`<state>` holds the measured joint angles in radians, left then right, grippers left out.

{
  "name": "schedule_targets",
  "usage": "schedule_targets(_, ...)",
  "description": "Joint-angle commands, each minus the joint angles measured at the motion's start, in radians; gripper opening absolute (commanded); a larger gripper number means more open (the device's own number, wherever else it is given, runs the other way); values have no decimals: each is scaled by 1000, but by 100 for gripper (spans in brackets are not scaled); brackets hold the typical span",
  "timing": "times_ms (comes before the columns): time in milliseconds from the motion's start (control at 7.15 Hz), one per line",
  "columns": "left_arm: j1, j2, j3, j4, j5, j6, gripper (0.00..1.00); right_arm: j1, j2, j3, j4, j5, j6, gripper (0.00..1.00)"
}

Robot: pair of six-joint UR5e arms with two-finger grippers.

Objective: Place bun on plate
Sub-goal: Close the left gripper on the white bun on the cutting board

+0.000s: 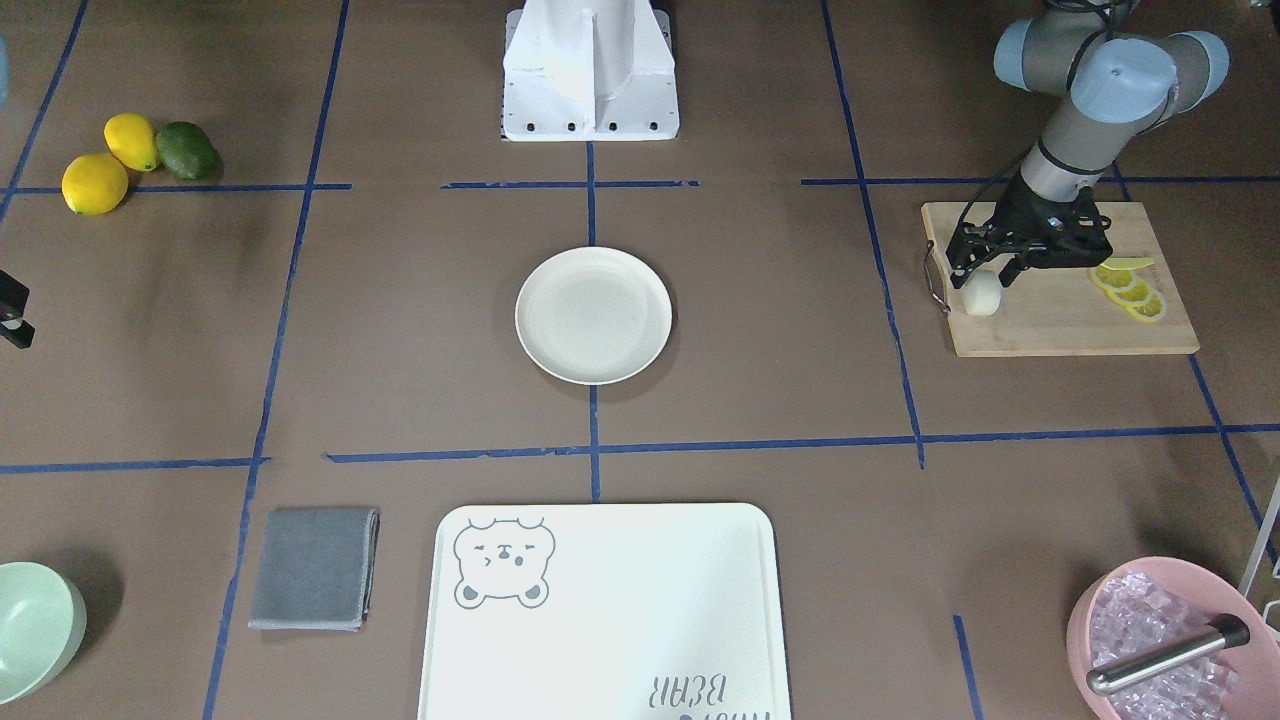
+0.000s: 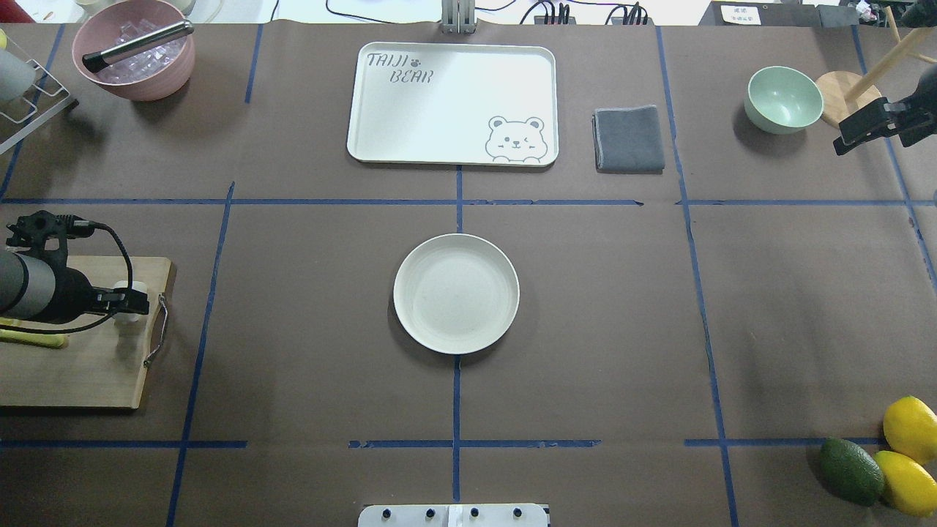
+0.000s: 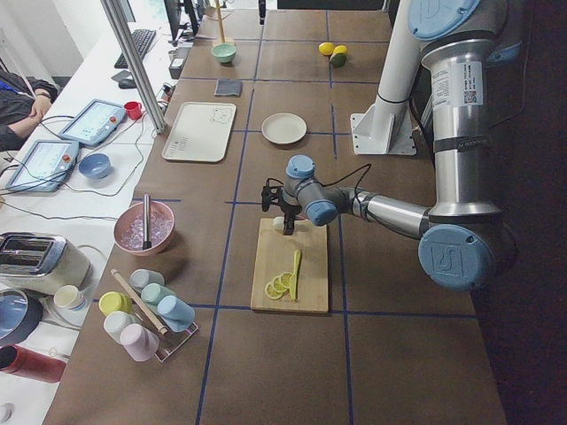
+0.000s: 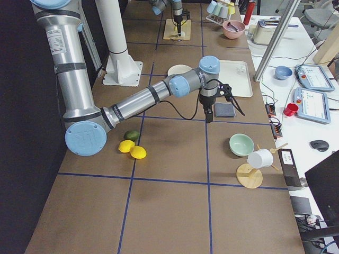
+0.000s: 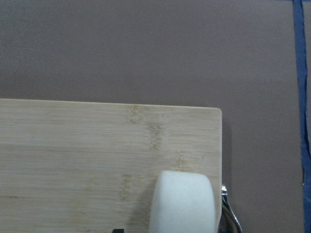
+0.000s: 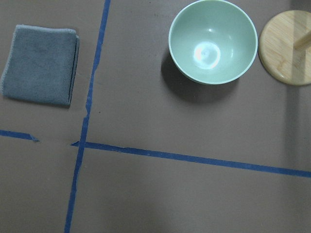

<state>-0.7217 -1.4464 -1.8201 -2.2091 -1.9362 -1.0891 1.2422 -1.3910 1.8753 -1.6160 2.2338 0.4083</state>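
On the robot's left of the plate, the left gripper hangs with jaws spread astride the bun on the cutting board, apparently aligned to pinch it, while the right gripper, empty but its jaw opening unreadable, hovers far to the plate's right, out of the way.
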Motion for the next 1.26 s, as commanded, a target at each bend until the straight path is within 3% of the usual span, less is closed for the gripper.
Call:
schedule_targets(0, 4, -3, 8, 0, 0, 1, 70, -1, -10, -1, 2, -2, 0, 100)
schedule_targets(699, -7, -3, -5, -1, 2, 1, 30, -1, -11, -4, 2, -2, 0, 100)
schedule_targets(1119, -31, -3, -69, 53, -1, 1, 27, 6, -22, -2, 4, 0, -5, 100)
